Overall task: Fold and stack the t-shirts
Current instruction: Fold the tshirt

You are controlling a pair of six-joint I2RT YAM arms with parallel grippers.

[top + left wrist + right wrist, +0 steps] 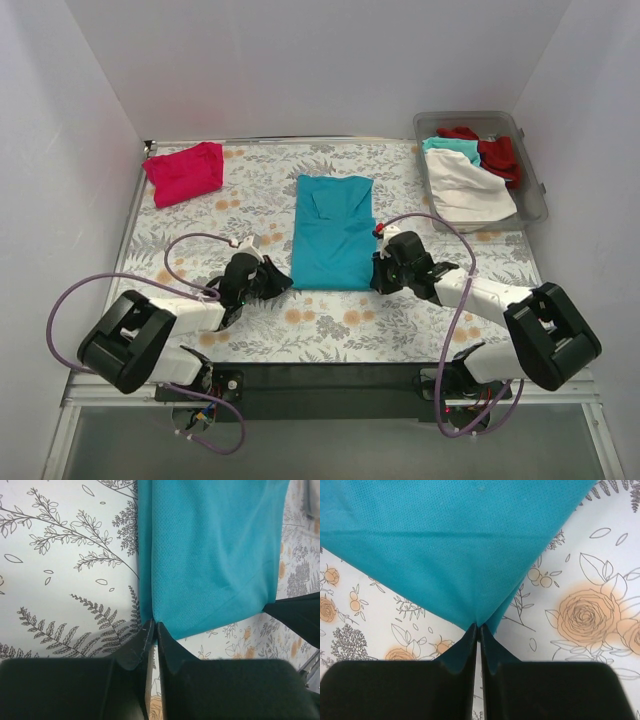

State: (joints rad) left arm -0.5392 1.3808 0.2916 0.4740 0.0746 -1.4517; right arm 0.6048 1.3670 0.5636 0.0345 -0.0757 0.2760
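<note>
One teal t-shirt (333, 232), one magenta t-shirt (184, 172)

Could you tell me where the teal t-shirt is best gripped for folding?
By its two near corners, one claw each, from the near edge: the teal t-shirt lies flat as a long strip with those corners exposed. The left claw and right claw are at them now.

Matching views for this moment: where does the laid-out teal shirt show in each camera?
Top external: teal shirt at table centre, a long strip running away from the arms.
Left wrist: shirt fills the upper right, its near left corner at the left end effector tips.
Right wrist: shirt spans the top, its near right corner at the right end effector tips.
Shared landmark: the floral cloth under it.
</note>
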